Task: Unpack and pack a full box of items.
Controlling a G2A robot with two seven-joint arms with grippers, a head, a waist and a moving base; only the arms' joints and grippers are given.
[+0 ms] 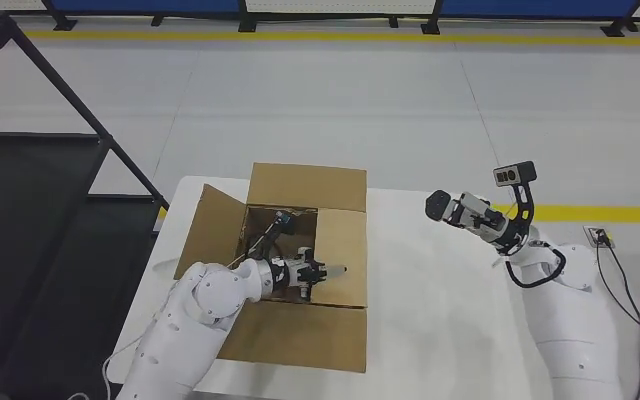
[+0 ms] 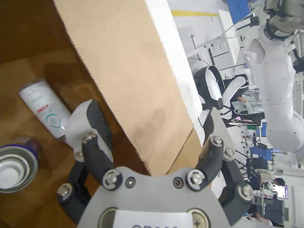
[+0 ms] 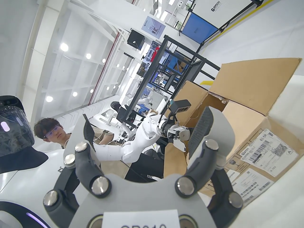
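An open cardboard box (image 1: 307, 186) stands on the white table (image 1: 440, 330). My left gripper (image 1: 306, 272) is at its opening, open, with the box's right-hand flap (image 2: 123, 60) between its spread fingers (image 2: 92, 117), not clamped. On the box floor lie a white bottle (image 2: 40, 105) on its side and a can with a blue rim (image 2: 14, 169) standing upright. My right gripper (image 1: 437, 205) hangs open and empty in the air to the right of the box (image 3: 249, 129), facing it and the left gripper (image 3: 178, 138).
The box's other flaps are folded outward: one (image 1: 205, 230) to the left, one (image 1: 300, 340) toward the table's front edge and one toward the back. A black metal frame (image 1: 80, 120) stands left of the table. Bare table lies between the box and the right arm.
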